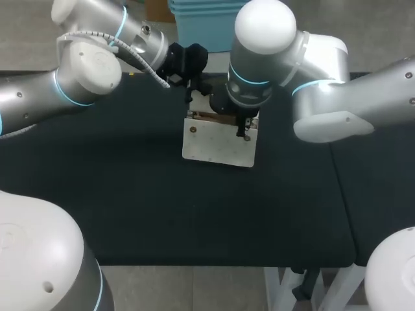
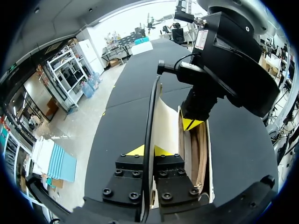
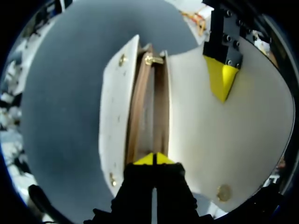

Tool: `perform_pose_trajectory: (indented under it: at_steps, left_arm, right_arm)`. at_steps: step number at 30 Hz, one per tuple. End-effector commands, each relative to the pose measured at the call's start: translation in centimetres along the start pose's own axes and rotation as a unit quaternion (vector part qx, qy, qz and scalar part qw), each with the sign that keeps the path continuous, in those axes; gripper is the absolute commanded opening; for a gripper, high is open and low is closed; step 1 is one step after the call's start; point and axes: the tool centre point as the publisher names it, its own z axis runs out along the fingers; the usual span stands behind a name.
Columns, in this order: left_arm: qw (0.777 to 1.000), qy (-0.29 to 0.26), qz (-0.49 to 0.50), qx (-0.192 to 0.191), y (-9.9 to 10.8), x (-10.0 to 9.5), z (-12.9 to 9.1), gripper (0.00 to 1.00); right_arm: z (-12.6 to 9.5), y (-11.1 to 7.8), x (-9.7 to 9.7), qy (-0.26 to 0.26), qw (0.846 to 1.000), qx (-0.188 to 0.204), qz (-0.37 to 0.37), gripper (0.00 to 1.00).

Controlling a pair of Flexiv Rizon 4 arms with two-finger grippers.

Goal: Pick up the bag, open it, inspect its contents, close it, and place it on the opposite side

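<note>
A white bag (image 1: 217,141) sits at the middle of the black table, its flap raised and its brown lining (image 3: 142,112) showing. From the left, my left gripper (image 2: 148,150) reaches the bag's far side and is shut on the flap's thin dark edge (image 2: 152,107). One of its yellow fingertips (image 3: 222,77) lies against the flap's white inside (image 3: 224,144). My right gripper (image 3: 153,159) stands over the bag's mouth with its tips pressed together on the rim of the brown lining. In the left wrist view its yellow fingertips (image 2: 191,123) sit at the top of the open pocket (image 2: 195,154).
The black table top (image 1: 130,194) stretches bare toward the front and to both sides of the bag. A seam (image 1: 340,194) splits off the table's right section. Both arms crowd the far middle above the bag.
</note>
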Motion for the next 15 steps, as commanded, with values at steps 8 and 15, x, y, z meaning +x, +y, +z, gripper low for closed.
perform_pose_trajectory:
  at_steps: [8, 15]
  left_arm:
    - [1.0, -0.013, 0.002, 0.005, 0.5, 0.3, 0.1, 0.0]
    - [1.0, -0.017, 0.003, 0.017, 0.6, 0.3, 0.1, 0.0]
  right_arm:
    - [-0.4, -0.2, 0.9, 0.007, 1.0, -0.009, 0.007, 0.0]
    - [-0.8, 0.3, 1.2, 0.015, 1.0, -0.018, -0.005, 0.0]
